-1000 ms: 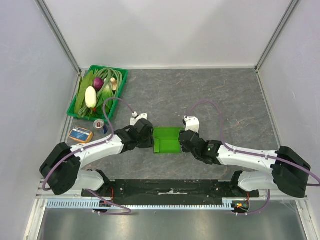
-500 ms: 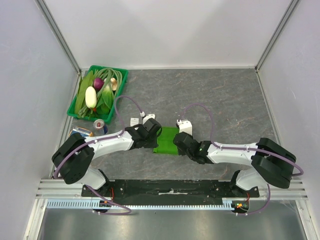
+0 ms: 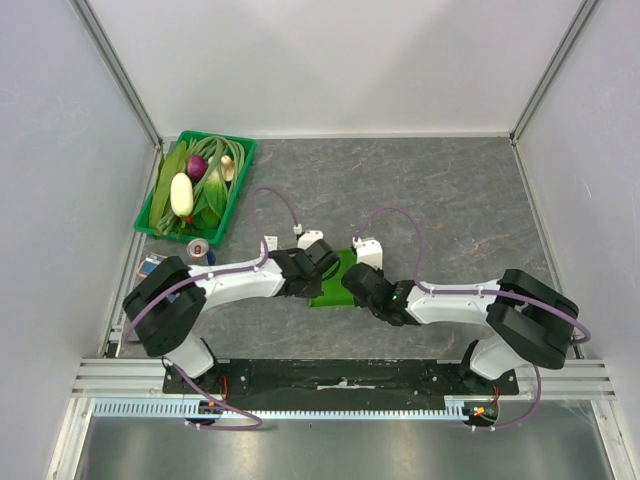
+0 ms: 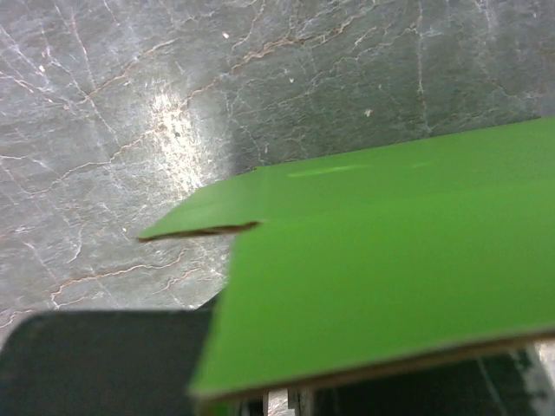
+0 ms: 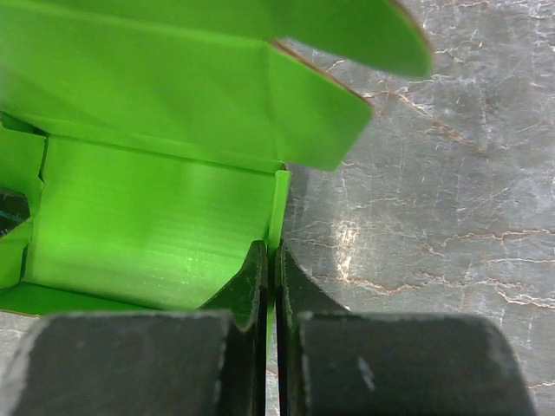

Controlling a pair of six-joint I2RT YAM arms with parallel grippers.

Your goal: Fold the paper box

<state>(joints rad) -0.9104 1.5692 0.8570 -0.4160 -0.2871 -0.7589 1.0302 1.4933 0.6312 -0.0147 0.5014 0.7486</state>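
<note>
Folding looks about half done. The paper box [image 3: 336,284] sits on the table [image 3: 450,200] between the arms, with some walls up and the top flap loose. The right gripper [image 5: 270,270] pinches one thin wall tight. Card hides the left gripper [image 3: 320,268], so I cannot tell its grip.

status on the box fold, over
Right gripper shut on a paper box side wall. Left gripper at its other side, jaws hidden under card. Crate stands well apart.
</note>
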